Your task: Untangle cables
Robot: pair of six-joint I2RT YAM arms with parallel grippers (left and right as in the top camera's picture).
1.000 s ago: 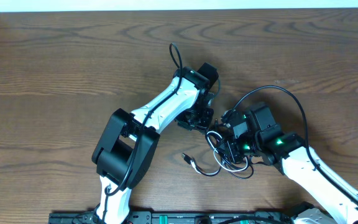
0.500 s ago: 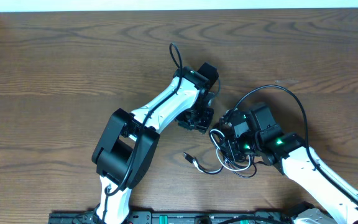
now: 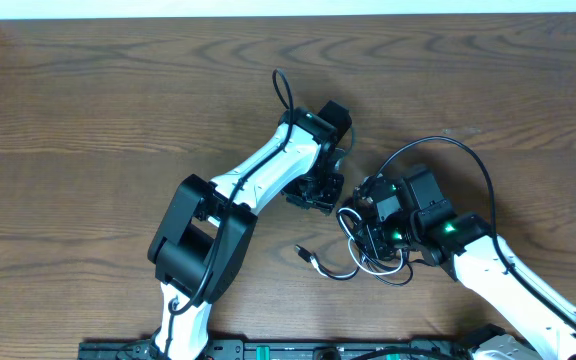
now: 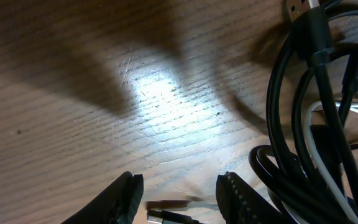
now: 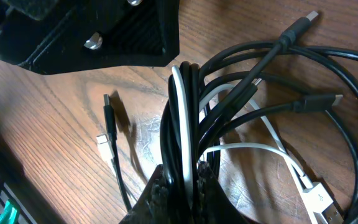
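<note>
Black and white cables (image 5: 229, 106) sit pinched between the fingers of my right claw (image 5: 182, 186), which is clamped shut on several strands running side by side. Beyond the pinch, the strands fan out into crossed loops lying on the wooden table (image 3: 118, 100), between my two arms. A loose black plug (image 5: 107, 102) lies on the wood to one side of the bundle.

Handling, as judged: the cords are light, limp and smooth-jacketed, so they will drag one another and may slip. Only the plug ends are stiff. Take hold of one strand close to a plug, not of the bundle.

My left claw (image 4: 179, 193) hovers just beside the tangle, fingers apart, with nothing between them.

No brand, label or writing can be read on cables or plugs.
</note>
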